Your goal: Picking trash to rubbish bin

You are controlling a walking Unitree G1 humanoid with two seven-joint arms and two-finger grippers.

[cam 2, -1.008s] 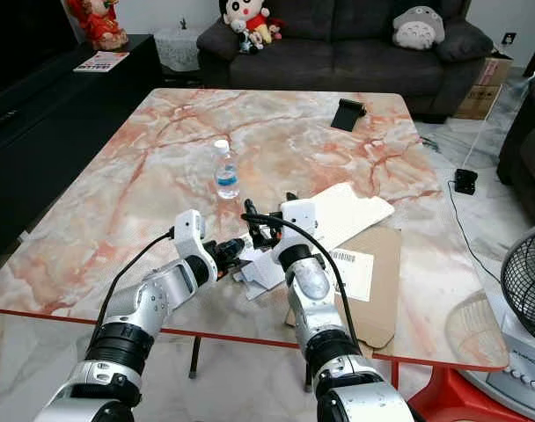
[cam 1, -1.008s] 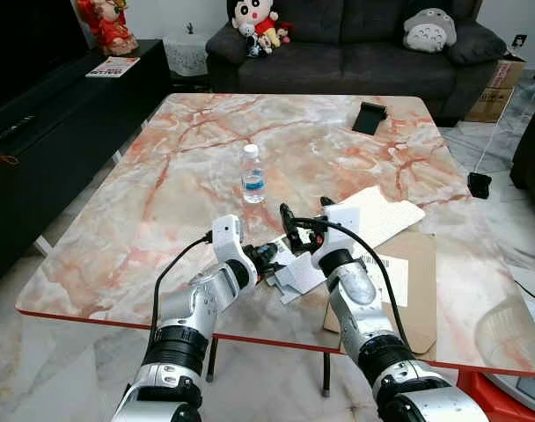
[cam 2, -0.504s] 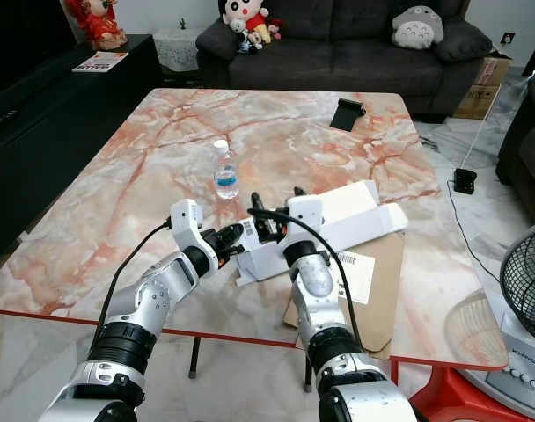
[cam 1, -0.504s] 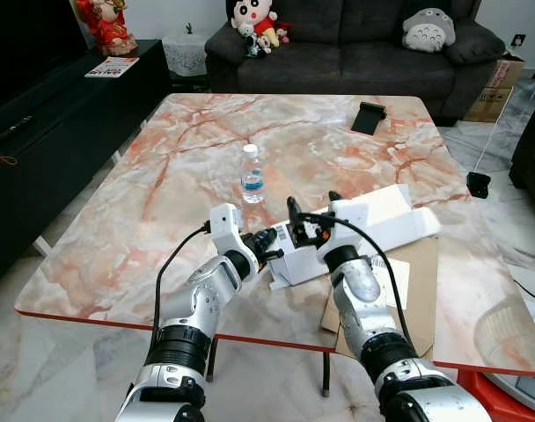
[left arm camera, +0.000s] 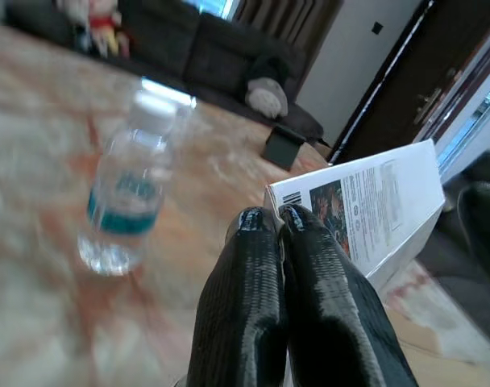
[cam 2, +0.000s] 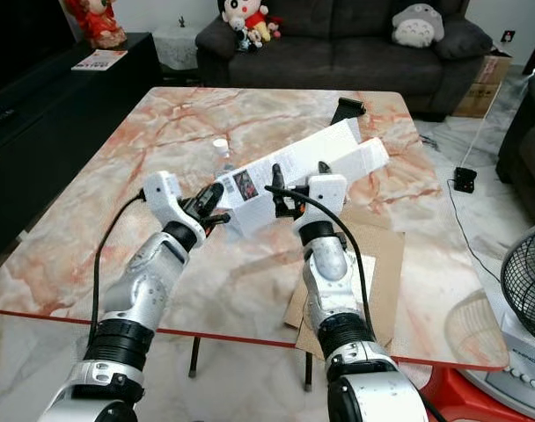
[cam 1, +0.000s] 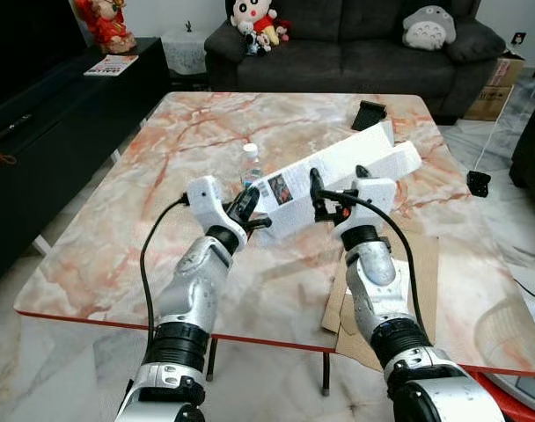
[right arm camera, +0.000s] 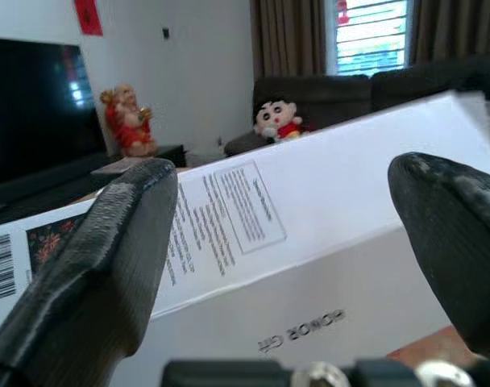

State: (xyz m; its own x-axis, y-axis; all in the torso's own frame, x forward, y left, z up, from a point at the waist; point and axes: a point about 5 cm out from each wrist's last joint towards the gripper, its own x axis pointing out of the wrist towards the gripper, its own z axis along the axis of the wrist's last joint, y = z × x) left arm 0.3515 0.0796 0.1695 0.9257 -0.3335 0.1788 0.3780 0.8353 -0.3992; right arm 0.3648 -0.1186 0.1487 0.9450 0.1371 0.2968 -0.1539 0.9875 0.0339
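A long white printed box [cam 1: 289, 189] hangs tilted above the marble table [cam 1: 127, 220]. My left gripper [cam 1: 248, 204] is shut on the box's near left end; in the left wrist view its fingers [left arm camera: 269, 274] press together at the box's [left arm camera: 374, 201] corner. My right gripper [cam 1: 338, 180] is wide open by the box [right arm camera: 309, 234] near the middle, not holding it. A small clear water bottle [cam 2: 219, 149] stands upright on the table just behind the box's left end, partly hidden.
A flat brown cardboard sheet [cam 1: 413, 264] lies at the table's near right. A black object [cam 1: 370, 114] sits at the far right of the table. Beyond are a dark sofa [cam 1: 338, 44], a black cabinet [cam 1: 39, 97] on the left and a fan [cam 2: 527, 272] on the right.
The white box lay on the table a second ago; my left gripper has raised it up and away from me, and it now hangs tilted in front of the bottle.
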